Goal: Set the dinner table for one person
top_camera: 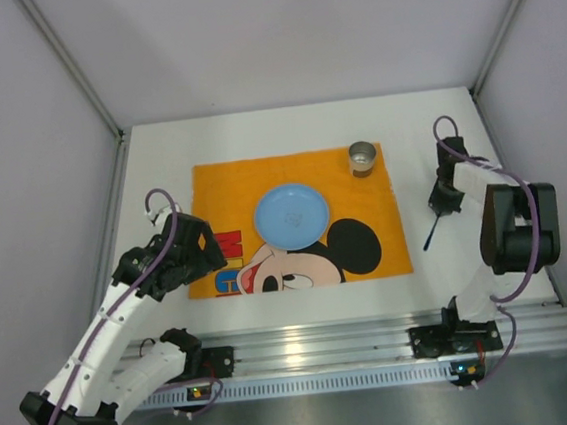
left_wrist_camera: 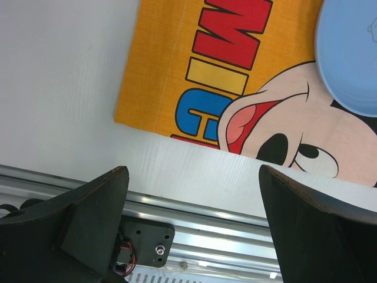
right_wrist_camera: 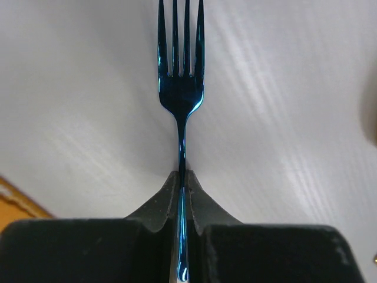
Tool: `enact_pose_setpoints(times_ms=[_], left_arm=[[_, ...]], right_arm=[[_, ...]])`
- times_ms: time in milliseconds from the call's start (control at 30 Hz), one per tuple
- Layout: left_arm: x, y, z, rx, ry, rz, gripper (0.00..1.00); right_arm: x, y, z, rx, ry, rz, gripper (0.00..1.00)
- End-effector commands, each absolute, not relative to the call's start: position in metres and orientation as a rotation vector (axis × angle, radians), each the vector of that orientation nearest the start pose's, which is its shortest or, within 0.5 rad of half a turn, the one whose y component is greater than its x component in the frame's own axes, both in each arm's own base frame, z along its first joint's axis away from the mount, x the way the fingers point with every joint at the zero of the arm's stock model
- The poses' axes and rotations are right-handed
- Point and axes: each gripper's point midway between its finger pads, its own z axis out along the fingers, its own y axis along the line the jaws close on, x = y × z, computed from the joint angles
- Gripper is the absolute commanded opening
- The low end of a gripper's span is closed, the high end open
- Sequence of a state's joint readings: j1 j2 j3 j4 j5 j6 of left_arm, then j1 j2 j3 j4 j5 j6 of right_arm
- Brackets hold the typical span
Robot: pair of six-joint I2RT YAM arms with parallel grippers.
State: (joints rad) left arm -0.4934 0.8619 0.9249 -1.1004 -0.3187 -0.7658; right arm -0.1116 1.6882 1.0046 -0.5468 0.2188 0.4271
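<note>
Dinner table (top_camera: 256, 135), right gripper (right_wrist_camera: 181, 180) pinching fork (right_wrist_camera: 181, 88), left gripper (left_wrist_camera: 193, 177) agape

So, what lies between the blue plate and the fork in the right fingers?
Top external view: only orange placemat, then a bare strip of dinner table, separates the plate from the fork. No other item.

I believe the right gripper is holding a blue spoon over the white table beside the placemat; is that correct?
Not quite: it is a blue fork, not a spoon; the right wrist view shows its four tines. The right gripper does hold it over the white table beside the placemat.
</note>
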Motion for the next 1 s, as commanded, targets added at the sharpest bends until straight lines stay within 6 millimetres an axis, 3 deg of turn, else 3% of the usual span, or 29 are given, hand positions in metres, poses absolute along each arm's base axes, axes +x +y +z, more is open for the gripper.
enact_pose_setpoints(times_ms=[0,167,233,333,467,533,567,600,667,700,733,767,833,867,933,967], left_arm=[[0.184,-0.062,0.161,-0.485,2.458,-0.064,0.97],[0.185,-0.062,0.161,-0.489,2.461,-0.057,0.96],[0.185,-0.063,0.161,-0.493,2.465,-0.058,0.96],[0.187,-0.068,0.165,-0.497,2.470,-0.083,0.96],[0.202,-0.093,0.178,-0.442,2.443,-0.235,0.96],[0.215,-0.116,0.193,-0.382,2.402,-0.352,0.96],[0.218,-0.127,0.200,-0.346,2.390,-0.395,0.95],[0.230,-0.148,0.228,-0.298,2.310,-0.520,0.94],[0.240,-0.172,0.253,-0.212,2.240,-0.621,0.94],[0.248,-0.188,0.283,-0.171,2.157,-0.717,0.94],[0.253,-0.197,0.296,-0.127,2.123,-0.749,0.94],[0.260,-0.209,0.298,-0.096,2.124,-0.770,0.94],[0.268,-0.235,0.327,0.006,2.047,-0.892,0.94],[0.274,-0.250,0.323,0.040,2.064,-0.910,0.94],[0.277,-0.273,0.341,0.117,2.001,-0.977,0.92],[0.274,-0.291,0.337,0.167,2.008,-0.995,0.92]], right_arm=[[0.330,-0.013,0.024,0.648,2.722,-0.113,0.00],[0.364,0.027,0.077,0.502,2.629,-0.006,0.00],[0.372,0.033,0.102,0.483,2.584,0.018,0.00],[0.379,0.040,0.132,0.467,2.537,0.062,0.00],[0.377,0.058,0.164,0.465,2.491,0.187,0.00],[0.378,0.071,0.186,0.459,2.445,0.269,0.00],[0.374,0.089,0.199,0.408,2.431,0.350,0.00],[0.373,0.098,0.209,0.389,2.415,0.379,0.00],[0.368,0.120,0.238,0.338,2.365,0.455,0.00],[0.366,0.128,0.248,0.322,2.350,0.479,0.00],[0.365,0.135,0.265,0.315,2.321,0.510,0.00],[0.357,0.145,0.272,0.288,2.325,0.544,0.00],[0.350,0.158,0.292,0.278,2.295,0.610,0.00],[0.342,0.169,0.301,0.243,2.284,0.660,0.00],[0.336,0.179,0.311,0.237,2.272,0.711,0.00],[0.329,0.186,0.318,0.220,2.264,0.755,0.00]])
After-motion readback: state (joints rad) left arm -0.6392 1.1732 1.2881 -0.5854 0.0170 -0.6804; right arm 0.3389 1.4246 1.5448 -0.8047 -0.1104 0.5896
